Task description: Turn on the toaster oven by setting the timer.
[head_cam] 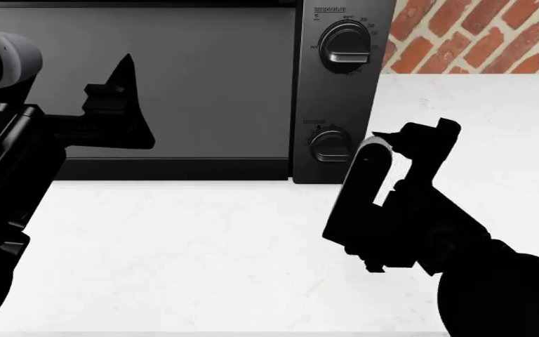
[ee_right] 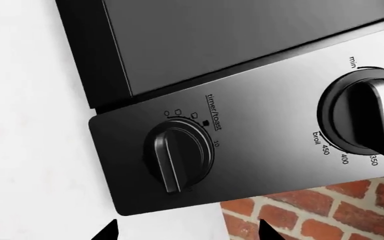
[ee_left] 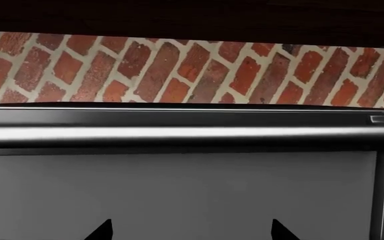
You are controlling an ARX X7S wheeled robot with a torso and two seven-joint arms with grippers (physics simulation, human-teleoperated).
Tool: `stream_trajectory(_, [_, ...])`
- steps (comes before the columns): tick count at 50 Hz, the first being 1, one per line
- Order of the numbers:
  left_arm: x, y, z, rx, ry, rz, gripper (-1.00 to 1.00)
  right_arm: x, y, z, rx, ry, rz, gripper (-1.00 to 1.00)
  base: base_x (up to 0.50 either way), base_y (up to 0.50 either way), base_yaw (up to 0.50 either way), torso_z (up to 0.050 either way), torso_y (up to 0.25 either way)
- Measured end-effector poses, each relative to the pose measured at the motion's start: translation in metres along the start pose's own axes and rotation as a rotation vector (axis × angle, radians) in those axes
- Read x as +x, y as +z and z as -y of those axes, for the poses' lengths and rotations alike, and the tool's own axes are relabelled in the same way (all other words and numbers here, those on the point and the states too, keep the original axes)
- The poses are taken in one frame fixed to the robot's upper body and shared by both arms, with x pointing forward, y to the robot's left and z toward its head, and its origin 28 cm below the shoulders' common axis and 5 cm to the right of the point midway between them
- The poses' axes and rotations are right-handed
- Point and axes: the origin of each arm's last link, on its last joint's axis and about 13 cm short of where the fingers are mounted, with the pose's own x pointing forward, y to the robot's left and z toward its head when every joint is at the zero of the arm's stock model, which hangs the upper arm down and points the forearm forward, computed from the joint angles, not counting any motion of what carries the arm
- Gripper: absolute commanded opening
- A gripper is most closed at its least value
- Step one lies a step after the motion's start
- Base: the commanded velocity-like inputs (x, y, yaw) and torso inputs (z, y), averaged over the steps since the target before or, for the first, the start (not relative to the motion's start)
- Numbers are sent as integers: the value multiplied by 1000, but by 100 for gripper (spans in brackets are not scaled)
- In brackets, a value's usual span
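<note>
The toaster oven (head_cam: 185,84) stands at the back of the white counter, its dark glass door facing me. On its side panel the timer (head_cam: 330,145) is the lower, smaller knob, under the bigger temperature knob (head_cam: 347,45). In the right wrist view the timer (ee_right: 178,152) carries a raised bar and the label "timer/toast". My right gripper (ee_right: 188,232) is open, just short of that knob and not touching it; in the head view the right gripper (head_cam: 406,151) hangs just right of the panel. My left gripper (ee_left: 192,231) is open in front of the glass door (ee_left: 178,190), holding nothing.
A metal handle bar (ee_left: 178,135) runs across the top of the door. A red brick wall (head_cam: 480,35) rises behind the oven. The white counter (head_cam: 204,260) stretches in front of the oven and to its right.
</note>
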Motion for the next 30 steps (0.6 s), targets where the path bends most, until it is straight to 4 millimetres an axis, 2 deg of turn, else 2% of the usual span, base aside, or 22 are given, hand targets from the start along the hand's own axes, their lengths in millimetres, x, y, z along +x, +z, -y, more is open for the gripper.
stream_trajectory(30, [1, 0, 0, -4, 3, -1, 100, 7, 12, 0, -42, 66, -64, 100, 0, 0, 0, 0, 0])
